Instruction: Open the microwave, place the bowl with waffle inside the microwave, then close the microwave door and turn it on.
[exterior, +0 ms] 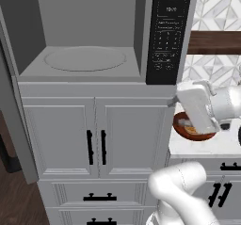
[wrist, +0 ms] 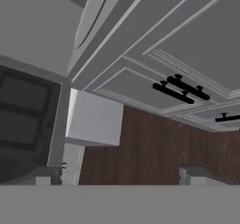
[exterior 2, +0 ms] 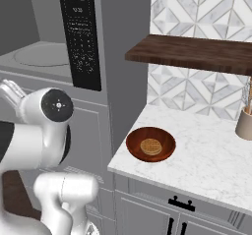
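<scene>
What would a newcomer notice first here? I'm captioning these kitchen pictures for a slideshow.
The microwave stands wide open above grey cabinets, its grey cavity bare but for the round turntable, with the black keypad at its right. On the marble counter to the right sits the reddish-brown bowl holding the waffle, under a dark wooden shelf.

The keypad panel point(exterior: 168, 31) on the right of the microwave point(exterior: 89, 36) carries pale markings: a small display line near its top and rows of button labels below, all too small and blurred to read. The same panel in the right base view is equally illegible. No other lettering, brand or number is legible.
</scene>
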Robot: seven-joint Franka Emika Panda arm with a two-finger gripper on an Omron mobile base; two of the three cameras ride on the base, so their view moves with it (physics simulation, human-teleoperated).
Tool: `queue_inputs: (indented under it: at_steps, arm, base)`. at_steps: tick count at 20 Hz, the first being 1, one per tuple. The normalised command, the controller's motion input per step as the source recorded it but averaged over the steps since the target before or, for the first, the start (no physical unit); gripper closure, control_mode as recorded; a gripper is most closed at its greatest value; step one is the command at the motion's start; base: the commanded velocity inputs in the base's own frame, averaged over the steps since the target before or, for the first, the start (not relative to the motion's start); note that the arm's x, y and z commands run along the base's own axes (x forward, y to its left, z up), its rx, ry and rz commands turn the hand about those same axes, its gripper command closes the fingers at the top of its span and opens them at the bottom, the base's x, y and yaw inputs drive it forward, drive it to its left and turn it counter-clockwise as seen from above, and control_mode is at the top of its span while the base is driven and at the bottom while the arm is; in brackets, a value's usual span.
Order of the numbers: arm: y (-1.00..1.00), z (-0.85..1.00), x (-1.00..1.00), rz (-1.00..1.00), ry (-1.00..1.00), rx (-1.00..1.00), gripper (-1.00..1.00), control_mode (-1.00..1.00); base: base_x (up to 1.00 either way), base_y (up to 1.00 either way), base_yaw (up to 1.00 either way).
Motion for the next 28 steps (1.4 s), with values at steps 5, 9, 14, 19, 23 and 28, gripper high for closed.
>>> queue_inputs:
  at_steps: [5, 9, 14, 19, 23, 28]
  arm:
    - [-1.00, -0.58, 0.00, -0.50, 0.01, -0.25, -1.00, -1.00]
    - [-1.00, -0.66, 0.00, -0.49, 0.12, -0.33, -1.00, -1.00]
    - [-1.00, -0.71, 0.00, -0.42, 0.17, -0.18, -1.00, -1.00]
    - [-0.85, -0.33, -0.01, -0.02, 0.02, 0.11, -1.00, -1.00]
    - [-0.76, -0.24, 0.28, 0.05, 0.00, 0.20, -1.00, -1.00]
    - [-0.69, -0.25, 0.54, 0.00, 0.02, 0.16, -1.00, -1.00]
  base:
    - [0.00, 0.00, 0.00]
    - [0.00, 0.00, 0.00]
    - [0.00, 0.00, 0.00]
    - [0.00, 0.00, 0.00]
    - [0.00, 0.00, 0.00]
    - [0.00, 0.00, 0.00]
